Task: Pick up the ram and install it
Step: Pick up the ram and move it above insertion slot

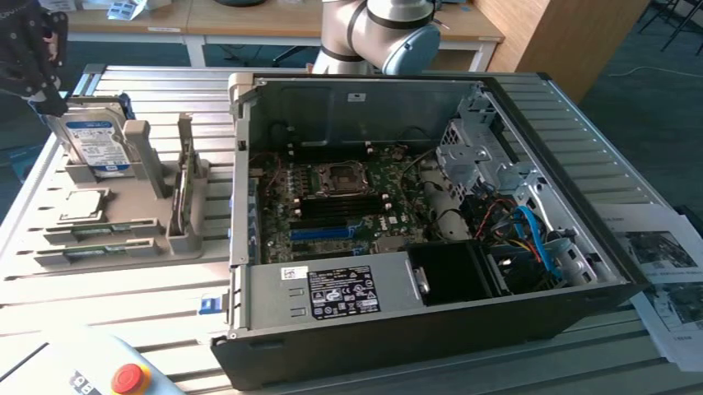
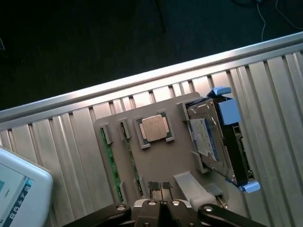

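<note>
Item: the ram (image 2: pixel 110 163), a thin green board that stood on edge in the end slot of the grey holder tray (image 2: pixel 161 163), along the tray edge farthest from the hard drive (image 2: pixel 204 136). It looked light and stiff but brittle at its chips and contacts, best pinched across its flat faces near mid-length. The gripper (image 2: pixel 160 190) hung above the tray, jaws shut tight together and holding nothing.

Bright daylight, glare on slatted table (image 1: pixel 132 304); computer case (image 1: pixel 384 341) interior shadowed; floor (image 2: pixel 94 38) dark.
</note>
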Available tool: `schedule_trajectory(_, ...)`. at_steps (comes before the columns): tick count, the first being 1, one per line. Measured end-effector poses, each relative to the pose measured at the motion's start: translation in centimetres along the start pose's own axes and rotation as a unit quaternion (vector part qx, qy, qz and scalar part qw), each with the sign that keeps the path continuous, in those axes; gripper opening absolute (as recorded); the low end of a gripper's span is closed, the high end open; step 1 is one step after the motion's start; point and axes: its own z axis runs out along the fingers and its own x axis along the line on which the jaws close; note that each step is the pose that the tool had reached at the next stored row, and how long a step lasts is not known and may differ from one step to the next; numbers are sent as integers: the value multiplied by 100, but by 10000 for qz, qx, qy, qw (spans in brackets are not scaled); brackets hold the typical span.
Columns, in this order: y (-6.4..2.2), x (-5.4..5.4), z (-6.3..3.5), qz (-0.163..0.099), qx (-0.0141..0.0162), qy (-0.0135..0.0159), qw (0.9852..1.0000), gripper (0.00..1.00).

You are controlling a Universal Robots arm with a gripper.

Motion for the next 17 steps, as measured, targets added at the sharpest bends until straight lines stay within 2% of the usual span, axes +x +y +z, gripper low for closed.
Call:
schedule_trajectory(5,0,0,2,-458,-10,21,9989,10)
schedule_trajectory(8,0,0,4,-723,-16,32,9974,10)
schedule_trajectory(11,0,0,4,-991,-22,45,9951,10)
schedule_trajectory(17,0,0,4,-1033,-23,47,9946,10)
